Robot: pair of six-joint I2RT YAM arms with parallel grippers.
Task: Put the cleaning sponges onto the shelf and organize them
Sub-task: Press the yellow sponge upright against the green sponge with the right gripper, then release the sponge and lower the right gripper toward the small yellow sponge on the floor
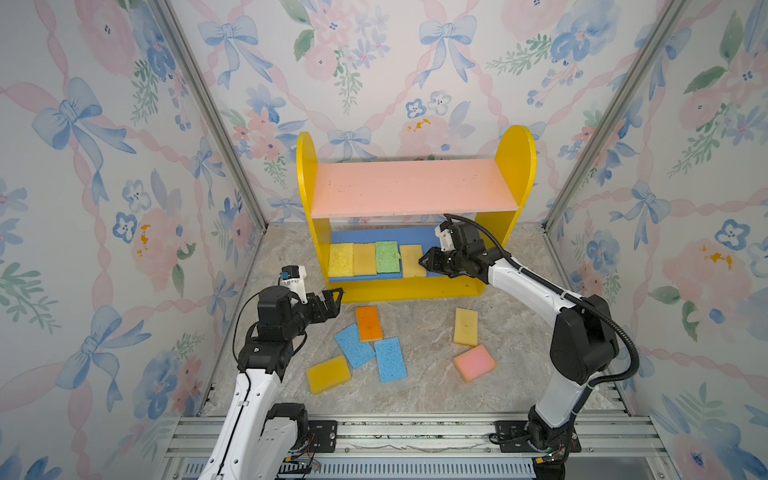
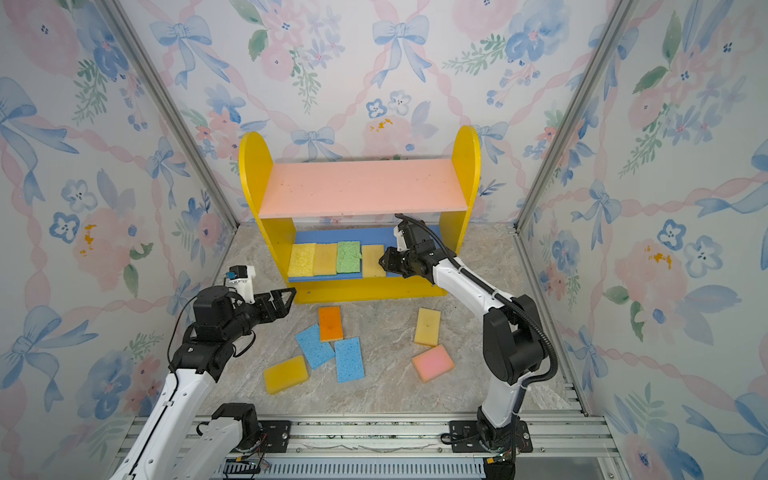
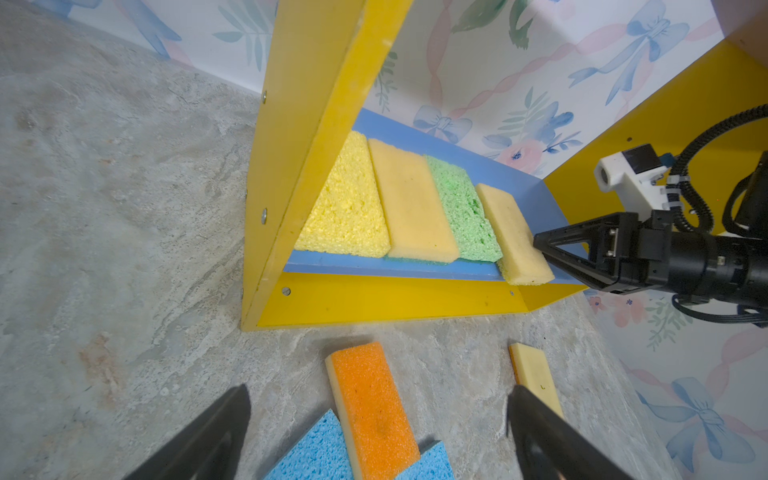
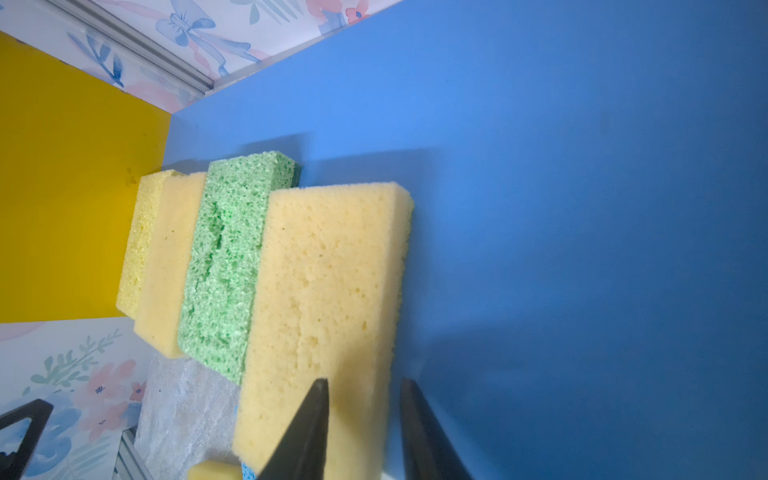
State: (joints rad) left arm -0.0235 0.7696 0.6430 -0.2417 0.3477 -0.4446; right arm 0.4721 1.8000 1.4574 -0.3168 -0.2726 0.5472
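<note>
The small two-tier wooden shelf [image 1: 515,166] with yellow round-topped side panels is standing at the back of the grey marbled desk [image 1: 424,390], and its blue lower board [image 1: 417,237], under the pink upper board [image 1: 411,187], is carrying four flat foam pads in a row from its left end: a bright yellow porous sponge [image 1: 340,259], a tan-yellow smooth sponge [image 1: 365,259], a green porous sponge [image 1: 387,257] and a pale yellow sponge [image 1: 412,261] that is jutting a little over the front edge. The right gripper [image 1: 424,262] is reaching in at the right edge of the pale yellow sponge near its front corner; its jaws are standing only narrowly apart, and whether they are pinching the sponge cannot be told. The left gripper [image 1: 337,301] is hovering over the desk by the shelf's front left corner, spread wide and holding nothing. In front of the shelf, an orange rectangular sponge [image 1: 368,323] is lying against a left blue sponge [image 1: 354,345], with a right blue sponge [image 1: 390,359] and a deep yellow sponge [image 1: 329,374] close by; a tan-yellow upright-lying sponge [image 1: 465,326] and a pink sponge [image 1: 474,363] are lying further right
</note>
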